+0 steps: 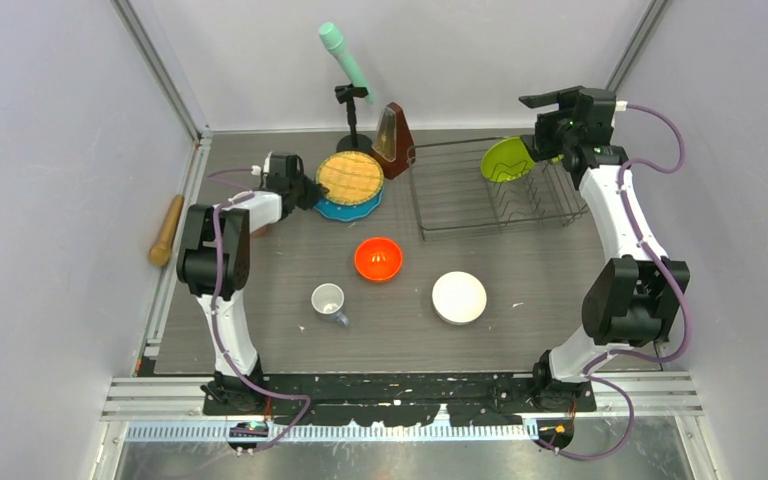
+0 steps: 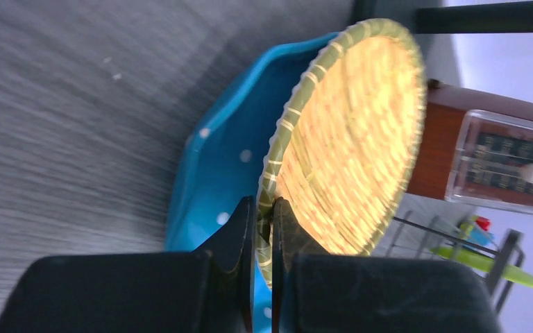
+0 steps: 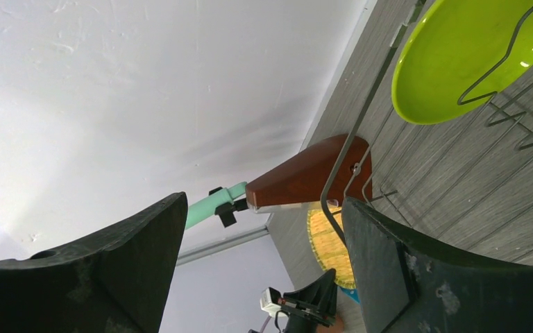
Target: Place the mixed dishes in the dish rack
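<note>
Top external shows metronome (image 1: 393, 140) between yellow-rimmed plate (image 1: 350, 176) and dish rack (image 1: 450, 196).

Green plate (image 1: 506, 158) stands in dish rack (image 1: 460, 197); yellow plate (image 1: 351, 176) tops blue plate (image 1: 345, 212).

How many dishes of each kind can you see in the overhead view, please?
Plates: 3 (lime-green plate, yellow woven plate, blue white-dotted plate)
Bowls: 2 (orange bowl, white bowl)
Cups: 1 (white cup)
Total: 6
</note>
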You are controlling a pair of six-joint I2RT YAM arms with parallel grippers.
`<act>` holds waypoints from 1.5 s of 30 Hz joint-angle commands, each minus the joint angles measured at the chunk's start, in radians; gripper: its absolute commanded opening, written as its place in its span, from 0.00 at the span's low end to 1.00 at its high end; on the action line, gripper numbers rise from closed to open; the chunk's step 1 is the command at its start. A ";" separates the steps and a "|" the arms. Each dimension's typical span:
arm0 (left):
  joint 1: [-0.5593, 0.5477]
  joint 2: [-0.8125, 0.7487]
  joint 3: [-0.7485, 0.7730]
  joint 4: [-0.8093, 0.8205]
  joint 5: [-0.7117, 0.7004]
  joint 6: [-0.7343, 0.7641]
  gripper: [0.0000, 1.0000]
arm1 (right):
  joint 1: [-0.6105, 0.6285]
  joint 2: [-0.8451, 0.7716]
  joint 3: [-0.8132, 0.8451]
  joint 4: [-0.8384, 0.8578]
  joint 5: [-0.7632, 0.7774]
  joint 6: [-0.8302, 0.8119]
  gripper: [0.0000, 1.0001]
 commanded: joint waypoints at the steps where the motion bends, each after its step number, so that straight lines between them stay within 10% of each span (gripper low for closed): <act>1: -0.004 -0.065 -0.042 0.055 -0.034 0.041 0.00 | 0.006 -0.071 -0.016 0.041 -0.010 -0.008 0.88; 24: -0.034 -0.558 -0.227 0.144 -0.132 0.524 0.00 | 0.223 -0.057 0.053 -0.141 -0.037 0.084 0.86; 45: -0.417 -0.716 -0.285 0.461 -0.158 1.435 0.00 | 0.401 0.001 0.110 -0.107 -0.170 0.222 0.82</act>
